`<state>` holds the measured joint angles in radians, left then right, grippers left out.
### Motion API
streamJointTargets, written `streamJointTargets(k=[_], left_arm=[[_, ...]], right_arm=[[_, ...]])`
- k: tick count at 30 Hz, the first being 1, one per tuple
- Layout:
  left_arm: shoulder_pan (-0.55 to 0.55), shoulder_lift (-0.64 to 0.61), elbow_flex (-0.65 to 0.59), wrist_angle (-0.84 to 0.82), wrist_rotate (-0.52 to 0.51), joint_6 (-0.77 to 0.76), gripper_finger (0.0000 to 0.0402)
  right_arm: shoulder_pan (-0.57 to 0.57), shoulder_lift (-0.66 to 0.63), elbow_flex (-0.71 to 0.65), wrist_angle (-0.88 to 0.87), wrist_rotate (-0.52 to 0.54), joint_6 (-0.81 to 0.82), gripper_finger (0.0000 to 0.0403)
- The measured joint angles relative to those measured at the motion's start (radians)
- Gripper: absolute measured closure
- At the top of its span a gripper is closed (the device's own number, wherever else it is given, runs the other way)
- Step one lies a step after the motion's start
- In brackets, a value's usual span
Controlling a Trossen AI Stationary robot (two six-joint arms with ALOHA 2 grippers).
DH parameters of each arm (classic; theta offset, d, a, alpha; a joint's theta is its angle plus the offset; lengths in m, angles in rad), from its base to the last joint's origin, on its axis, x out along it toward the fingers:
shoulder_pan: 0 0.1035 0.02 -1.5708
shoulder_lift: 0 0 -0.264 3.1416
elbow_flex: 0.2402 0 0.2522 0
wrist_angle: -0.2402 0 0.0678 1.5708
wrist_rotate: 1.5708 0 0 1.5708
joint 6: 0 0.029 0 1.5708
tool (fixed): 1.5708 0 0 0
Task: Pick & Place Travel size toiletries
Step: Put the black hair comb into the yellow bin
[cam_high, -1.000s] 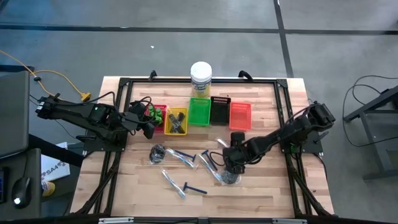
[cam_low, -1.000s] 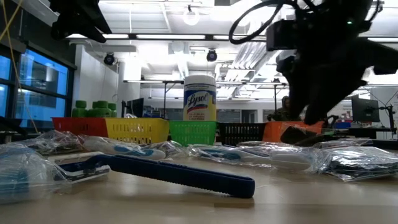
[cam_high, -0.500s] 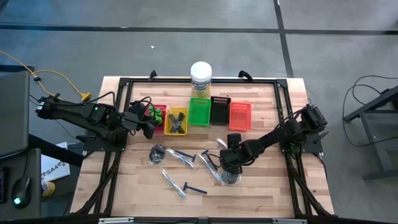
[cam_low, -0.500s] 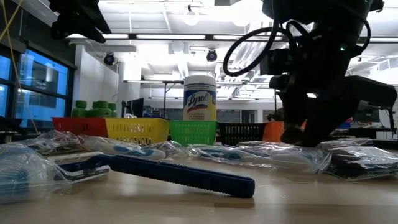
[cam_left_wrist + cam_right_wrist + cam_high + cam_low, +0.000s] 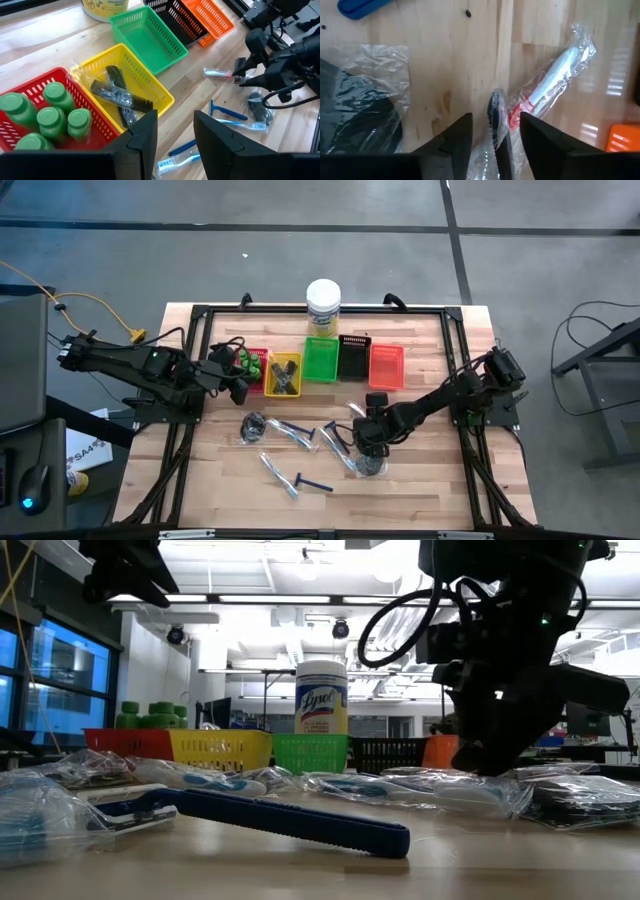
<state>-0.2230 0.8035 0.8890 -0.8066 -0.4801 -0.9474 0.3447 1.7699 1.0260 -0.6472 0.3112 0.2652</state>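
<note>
Lowered since the earlier frame, right pincer straddles a clear-sleeved toothbrush, jaws partly open; its long axis runs diagonally ahead.

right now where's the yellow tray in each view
High view: yellow tray, second from left in the tray row, beside the left gripper.
Low view, left of centre, behind the wrapped items.
Left wrist view, centre, holding dark pieces.
Right wrist view: not in it.
Shared landmark: green tray next to it.
</note>
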Motion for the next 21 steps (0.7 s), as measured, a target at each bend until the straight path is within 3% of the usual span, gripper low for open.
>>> streamJointTargets(k=[12, 16, 21], left_arm=[[0.0, 0.012, 0.0, 0.003, 0.004, 0.008, 0.0279], [-0.001, 0.012, 0.0, 0.03, -0.028, 0.079, 0.0279], [-0.001, 0.007, -0.006, 0.24, -0.01, 0.304, 0.0279]], right_arm=[[0.0, 0.0, 0.0, -0.001, 0.0, -0.008, 0.0334], [0.0, 0.0, 0.001, -0.014, -0.005, 0.001, 0.0367], [0.002, 0.0, 0.001, -0.038, -0.029, 0.003, 0.0392]])
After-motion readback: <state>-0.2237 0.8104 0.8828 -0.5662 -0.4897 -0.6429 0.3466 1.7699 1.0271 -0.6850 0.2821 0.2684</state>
